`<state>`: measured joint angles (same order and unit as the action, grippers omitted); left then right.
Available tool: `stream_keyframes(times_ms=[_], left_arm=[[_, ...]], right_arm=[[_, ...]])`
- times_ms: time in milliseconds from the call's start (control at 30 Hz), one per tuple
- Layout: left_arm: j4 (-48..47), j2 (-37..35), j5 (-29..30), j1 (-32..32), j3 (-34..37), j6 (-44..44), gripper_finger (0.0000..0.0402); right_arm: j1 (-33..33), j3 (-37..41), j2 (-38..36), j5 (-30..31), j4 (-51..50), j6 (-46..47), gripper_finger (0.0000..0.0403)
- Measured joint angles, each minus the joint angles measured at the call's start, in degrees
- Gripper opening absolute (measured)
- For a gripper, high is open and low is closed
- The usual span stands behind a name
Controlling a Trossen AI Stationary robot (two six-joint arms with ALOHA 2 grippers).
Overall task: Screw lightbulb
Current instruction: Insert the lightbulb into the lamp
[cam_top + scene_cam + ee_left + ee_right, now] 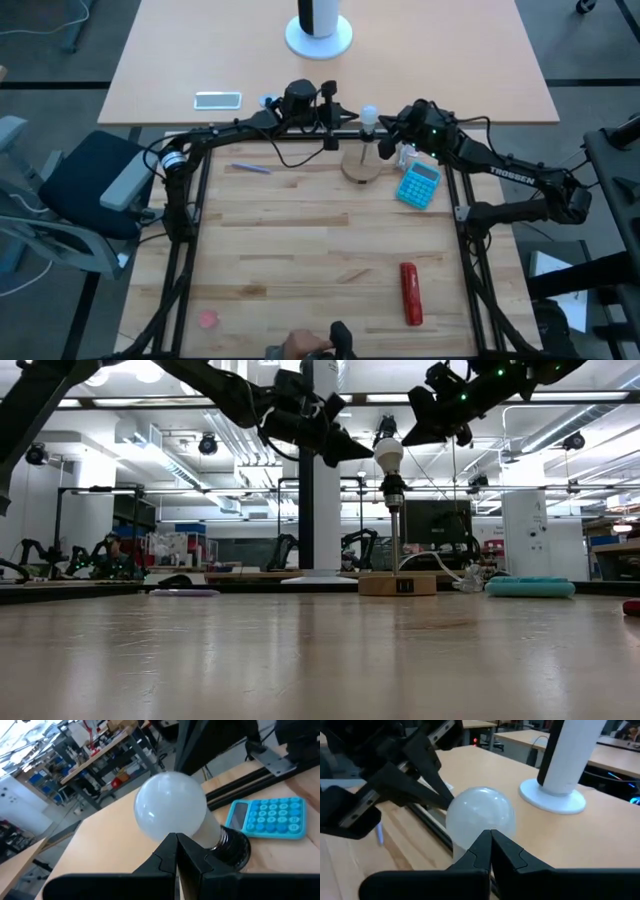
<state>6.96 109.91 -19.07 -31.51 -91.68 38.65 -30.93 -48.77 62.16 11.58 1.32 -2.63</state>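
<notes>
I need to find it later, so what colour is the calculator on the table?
The calculator is light blue; the left wrist view shows it best.

You cannot tell whether either closed gripper touches the lightbulb [369,114]; in each wrist view the dark fingers [175,854] cover its lower part. At the near table edge, a hand [300,345] is cut off by the high view's border. The red cylinder [632,607] shows only as a sliver at the right edge of the low view
</notes>
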Motion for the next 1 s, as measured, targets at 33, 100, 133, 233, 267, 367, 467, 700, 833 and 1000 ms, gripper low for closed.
stream_keyframes(times_ms=[33,100,133,233,267,367,467,700,833,1000], left_arm=[[0.0,0.0,0.0,0.0,0.0,0.0,0.0000],[0.0,-0.1,-0.1,0.0,0.0,-0.1,0.0000],[0.0,-0.1,-0.3,0.0,0.0,-0.1,0.0000],[-0.3,-0.1,-2.2,0.1,0.0,-0.2,0.0000],[-0.2,-0.1,-2.3,0.2,0.0,-0.2,0.0000],[-1.3,-0.9,0.3,0.2,0.0,0.0,0.0000],[-1.2,-1.4,1.8,-0.3,0.0,1.0,0.0000],[0.3,0.4,2.0,-1.6,0.0,0.8,0.0000],[1.1,1.2,2.0,-1.6,0.0,1.0,0.0000],[1.5,1.3,1.6,-1.3,0.0,1.0,0.0000]], right_arm=[[0.0,0.0,-0.1,0.0,0.1,0.0,0.0002],[0.2,0.0,-0.2,0.0,0.1,0.0,0.0002],[0.3,0.0,-0.2,-0.1,0.1,0.0,0.0002],[0.3,0.0,-0.2,-0.1,0.0,0.0,0.0002],[0.3,0.0,-0.2,0.5,0.0,0.1,0.0002],[0.3,0.0,-0.6,2.0,-0.9,0.4,0.0002],[0.2,-0.1,-0.7,2.1,-0.8,0.4,0.0002],[-1.8,-0.4,0.8,1.8,0.5,0.2,0.0002],[-2.0,-0.4,2.0,1.4,1.6,0.0,0.0002],[-2.0,-0.4,2.4,0.6,2.1,-0.2,0.0002]])
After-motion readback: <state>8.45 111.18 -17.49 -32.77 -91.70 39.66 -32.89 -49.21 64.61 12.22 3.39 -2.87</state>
